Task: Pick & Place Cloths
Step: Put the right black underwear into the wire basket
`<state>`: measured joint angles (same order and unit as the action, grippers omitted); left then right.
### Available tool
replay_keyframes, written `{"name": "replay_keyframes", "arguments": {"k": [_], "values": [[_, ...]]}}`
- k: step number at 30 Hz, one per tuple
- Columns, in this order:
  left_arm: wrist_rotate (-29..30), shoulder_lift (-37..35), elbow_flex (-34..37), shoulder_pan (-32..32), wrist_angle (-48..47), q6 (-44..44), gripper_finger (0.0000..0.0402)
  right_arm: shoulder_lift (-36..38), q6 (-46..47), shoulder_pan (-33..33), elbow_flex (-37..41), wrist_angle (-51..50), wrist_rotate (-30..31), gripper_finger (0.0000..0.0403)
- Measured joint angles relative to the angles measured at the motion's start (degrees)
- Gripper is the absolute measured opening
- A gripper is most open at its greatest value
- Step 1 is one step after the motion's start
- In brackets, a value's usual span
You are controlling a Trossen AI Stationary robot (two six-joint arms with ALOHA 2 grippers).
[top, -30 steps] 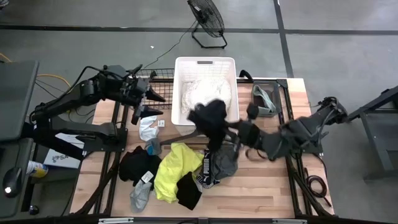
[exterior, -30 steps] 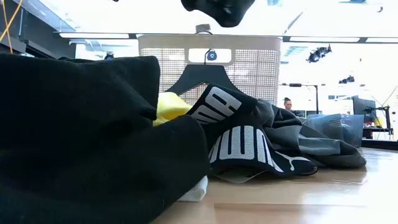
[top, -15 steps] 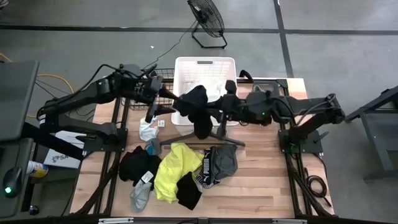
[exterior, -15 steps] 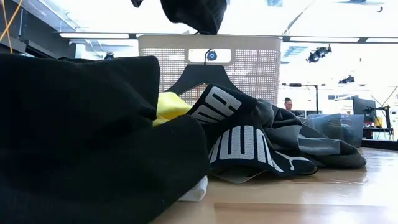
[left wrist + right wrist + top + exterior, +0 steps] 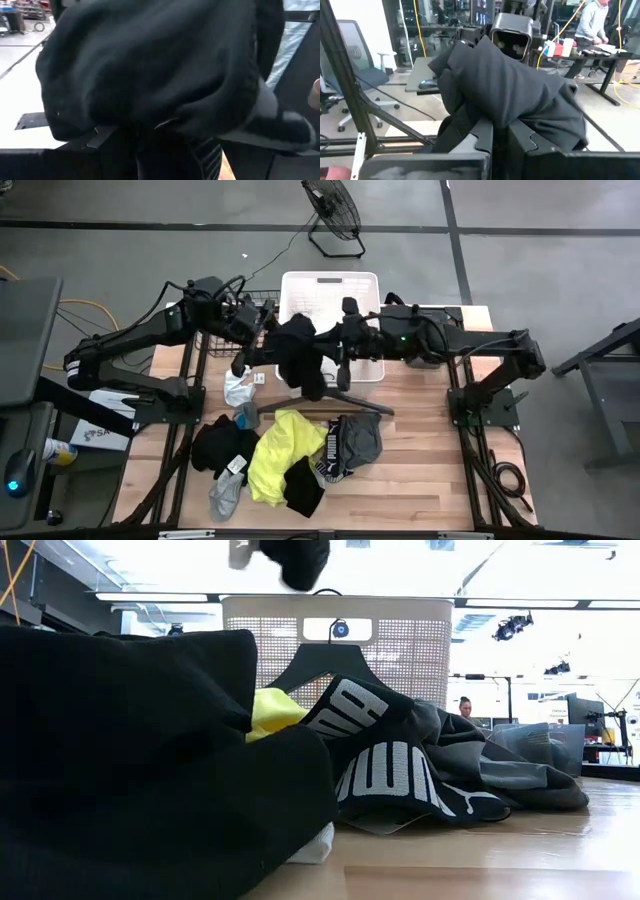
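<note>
A black cloth [image 5: 298, 358] hangs in the air by the near left corner of the white slatted basket [image 5: 330, 277]. My right gripper [image 5: 322, 352] reaches in level from the right and is shut on it. My left gripper [image 5: 262, 343] stands open right beside the cloth's left side, and the cloth [image 5: 150, 65] fills the left wrist view. On the table's near half lie a neon yellow cloth [image 5: 272, 452], black cloths [image 5: 220, 445], a grey and black one [image 5: 358, 438] and small pale ones [image 5: 238, 388]. My right gripper pinches a fold of the black cloth [image 5: 492, 117] between its two shut fingers [image 5: 520, 137], coming level from the table's right. The cloth bunches up over the fingertips and droops below them, slack and clear of the table. Whether my left gripper touches the cloth, I cannot tell.
A dark grey hanger [image 5: 330, 395] lies on the table under the held cloth, just in front of the basket. White fabric [image 5: 318, 305] lies inside the basket. The cloth pile [image 5: 150, 770] fills the near left of the low view. Bare wood [image 5: 430, 470] shows at the near right.
My right gripper has swung from the table's middle right toward the left and far side, carrying the black cloth, which stays lifted, up to the basket's near left corner. My left gripper has moved toward the right, up to the cloth.
</note>
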<state>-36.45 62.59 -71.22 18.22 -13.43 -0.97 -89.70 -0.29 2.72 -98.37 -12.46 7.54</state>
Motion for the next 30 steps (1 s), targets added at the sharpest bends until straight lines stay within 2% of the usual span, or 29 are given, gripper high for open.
{"name": "replay_keyframes", "arguments": {"k": [9, 14, 18, 30], "values": [[-3.2, 0.4, 0.0, -0.5, 0.4, 0.0, 0.0273, -4.8, -1.5, -1.6, -0.1, 8.3, -0.2, 0.0012], [-3.3, 0.3, 0.0, -2.0, 0.5, 0.0, 0.0273, -6.6, -4.0, -1.9, -0.1, 12.9, 4.7, 0.0012], [-2.8, 0.3, 0.0, -2.6, 0.9, -0.1, 0.0273, -8.0, -4.4, -2.0, -0.1, 18.3, 5.4, 0.0012], [-2.2, 0.3, 0.1, -2.6, 3.9, 3.0, 0.0273, -10.0, -8.1, -1.6, -0.1, 23.3, 10.3, 0.0012]]}}
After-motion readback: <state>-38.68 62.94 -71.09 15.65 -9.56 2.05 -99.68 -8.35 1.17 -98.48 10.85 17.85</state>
